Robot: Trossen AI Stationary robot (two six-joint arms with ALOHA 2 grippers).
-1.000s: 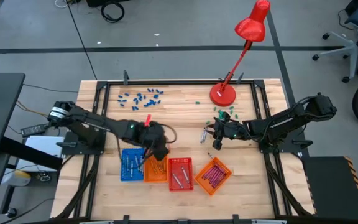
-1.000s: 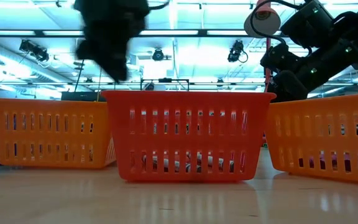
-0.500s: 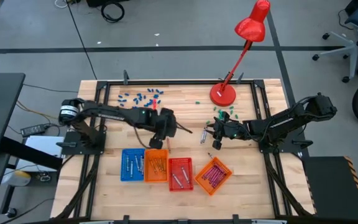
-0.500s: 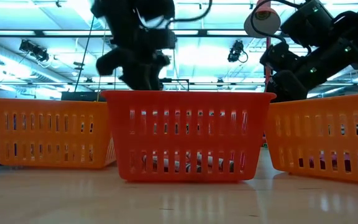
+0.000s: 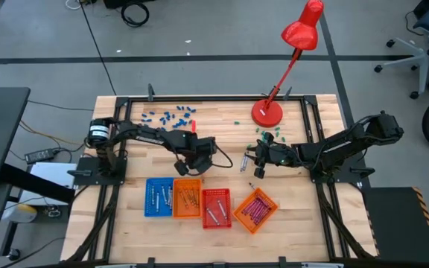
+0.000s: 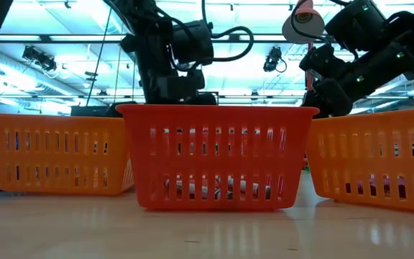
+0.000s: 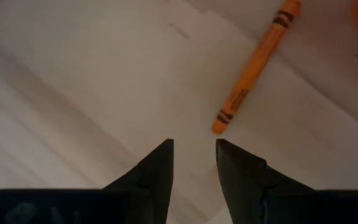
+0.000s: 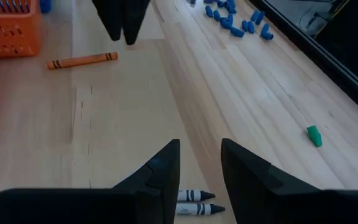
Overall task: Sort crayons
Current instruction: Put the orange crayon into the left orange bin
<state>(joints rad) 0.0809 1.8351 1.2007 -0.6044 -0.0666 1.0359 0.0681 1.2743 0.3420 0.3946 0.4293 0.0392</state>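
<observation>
On the wooden table (image 7: 55, 81), an orange crayon (image 7: 255, 65) lies just ahead of the left gripper (image 7: 194, 146), its fingers slightly apart, empty.

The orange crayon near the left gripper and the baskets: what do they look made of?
Orange crayon: apparently wax in a matte paper wrapper, with black bands and print along it. Red basket and the orange baskets beside it: likely moulded plastic, slightly glossy, with slotted walls that let light through.

Pale smooth wooden table (image 5: 222, 126), slotted plastic baskets (image 6: 218, 155)
</observation>
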